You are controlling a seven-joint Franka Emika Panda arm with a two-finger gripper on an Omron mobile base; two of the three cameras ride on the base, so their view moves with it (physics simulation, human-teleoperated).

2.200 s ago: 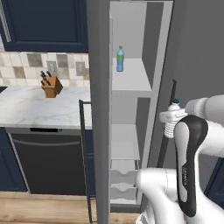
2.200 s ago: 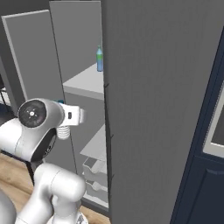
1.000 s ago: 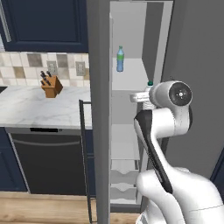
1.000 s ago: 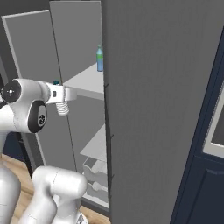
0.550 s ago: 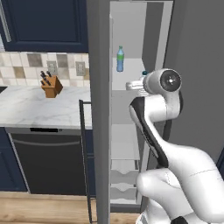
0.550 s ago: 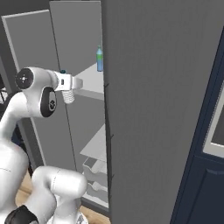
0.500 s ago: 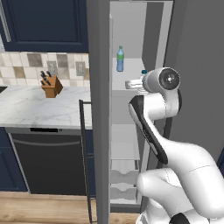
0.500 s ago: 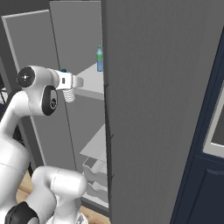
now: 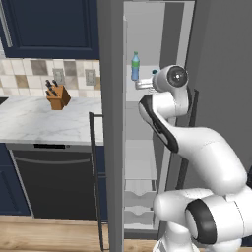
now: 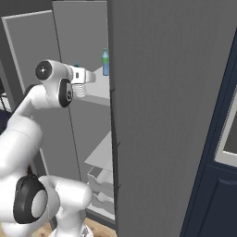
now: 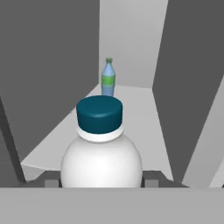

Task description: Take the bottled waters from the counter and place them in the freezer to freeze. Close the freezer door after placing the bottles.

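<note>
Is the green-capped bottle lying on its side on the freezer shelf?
No, the green-capped bottle stands upright near the back of the white shelf inside the freezer.

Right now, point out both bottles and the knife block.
Green-cap bottle (image 9: pixel 135 67), left base view, its label.
Blue-cap bottle (image 11: pixel 100 114), hand view, its cap.
Knife block (image 9: pixel 58 97), left base view, wooden body.

No writing, brand, number or sign can be read anywhere. The small blue-tinted plastic bottle with the green cap (image 11: pixel 108 78), standing near the back edge of the white freezer shelf (image 11: pixel 135 118), wears a plain green label band; any print on it is too small to make out.
</note>
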